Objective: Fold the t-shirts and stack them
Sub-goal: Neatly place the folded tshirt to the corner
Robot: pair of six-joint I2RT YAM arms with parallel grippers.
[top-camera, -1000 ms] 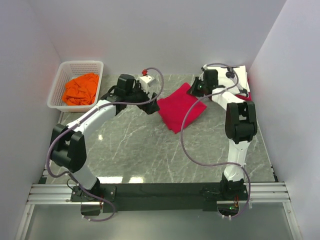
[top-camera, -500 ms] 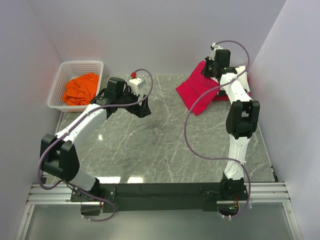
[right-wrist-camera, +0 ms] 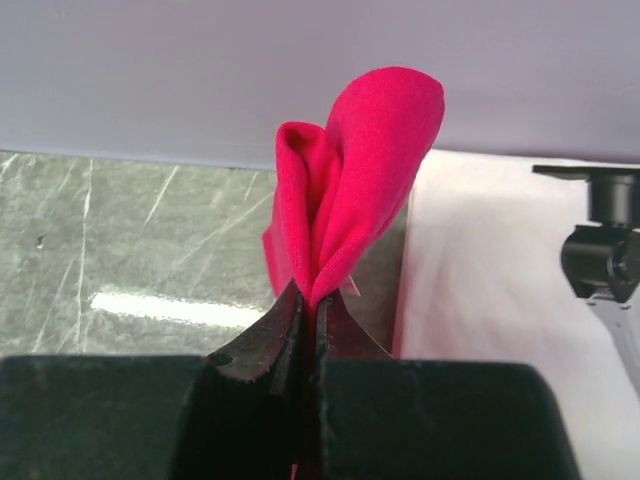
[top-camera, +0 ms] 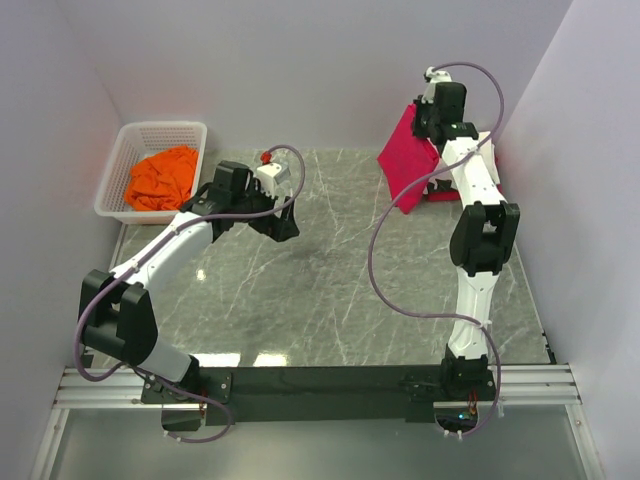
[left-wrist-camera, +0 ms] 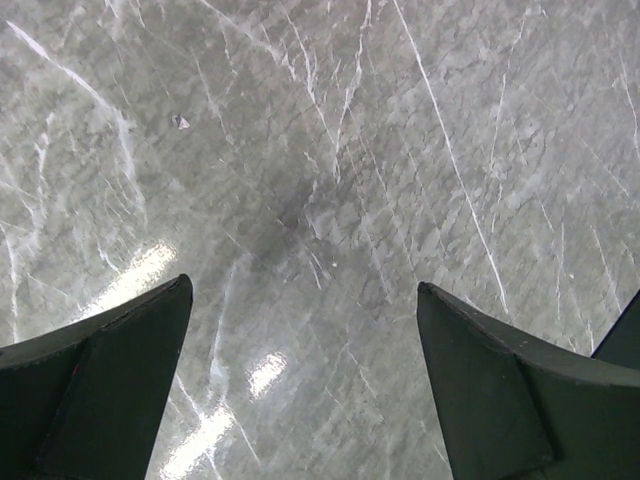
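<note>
Well, your right gripper (right-wrist-camera: 310, 305) pinches a fold of the soft, floppy red t-shirt (right-wrist-camera: 365, 160), hanging high above the white t-shirt (right-wrist-camera: 480, 260) at the far right, so grab its edges, while your left gripper (left-wrist-camera: 302, 285) gapes wide apart, empty.

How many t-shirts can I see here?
4: a red one hanging from the right gripper, a white one lying at far right, another red one showing from under it, an orange one in the basket. Others may hide underneath.

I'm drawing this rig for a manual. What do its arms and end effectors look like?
The left arm and right arm have white links and black joints, each trailed by a looping mauve cable. The left end effector and right end effector have black, wedge-shaped fingers.
</note>
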